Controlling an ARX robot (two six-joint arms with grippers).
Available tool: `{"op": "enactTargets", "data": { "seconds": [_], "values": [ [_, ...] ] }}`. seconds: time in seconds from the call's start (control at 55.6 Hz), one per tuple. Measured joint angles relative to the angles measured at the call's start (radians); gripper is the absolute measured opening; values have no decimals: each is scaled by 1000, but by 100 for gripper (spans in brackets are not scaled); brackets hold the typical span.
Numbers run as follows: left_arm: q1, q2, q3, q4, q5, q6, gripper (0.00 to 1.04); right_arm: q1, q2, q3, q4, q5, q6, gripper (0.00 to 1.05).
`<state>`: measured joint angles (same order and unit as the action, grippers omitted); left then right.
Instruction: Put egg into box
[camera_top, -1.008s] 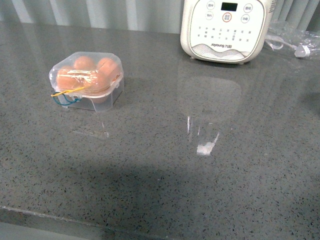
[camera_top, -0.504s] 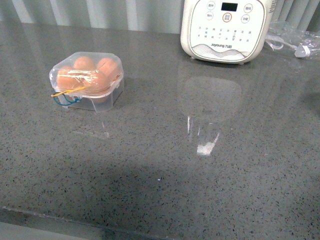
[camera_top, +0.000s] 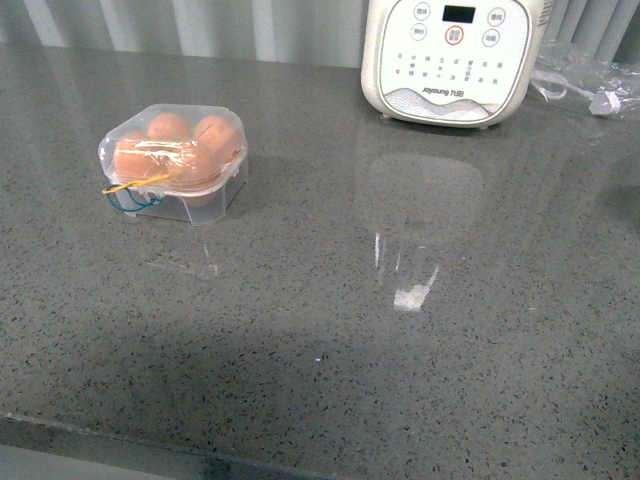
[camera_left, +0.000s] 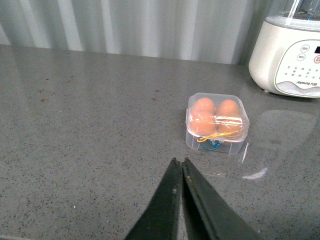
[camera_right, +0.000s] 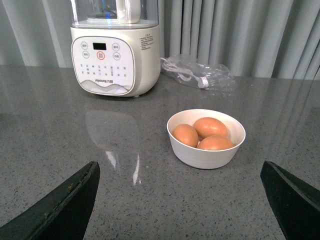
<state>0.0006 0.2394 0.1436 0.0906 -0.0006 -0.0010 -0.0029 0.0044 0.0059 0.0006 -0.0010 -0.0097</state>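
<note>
Gleaming grey speckled counter (camera_top: 420, 380) w/ pleated curtain (camera_right: 240, 35) behind.

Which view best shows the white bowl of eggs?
The right wrist view: the white bowl sits centred and unobstructed, three eggs inside. The front and left wrist views do not show it.

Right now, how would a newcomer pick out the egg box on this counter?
Start at the white appliance at the back of the grey counter. Look nearer and left for the box: small, clear plastic, lid closed over orange-brown eggs, yellow and blue bands at its front. Other eggs sit in an open white bowl.
</note>
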Motion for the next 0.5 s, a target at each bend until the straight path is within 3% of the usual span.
{"op": "enactTargets", "data": {
  "seconds": [0.18,0.504],
  "values": [
    [0,-124,-46,-97,0,-1,4,0,0,0,0,0,0,97],
    [0,-187,-87,-101,0,-1,4,0,0,0,0,0,0,97]
  ]
}}
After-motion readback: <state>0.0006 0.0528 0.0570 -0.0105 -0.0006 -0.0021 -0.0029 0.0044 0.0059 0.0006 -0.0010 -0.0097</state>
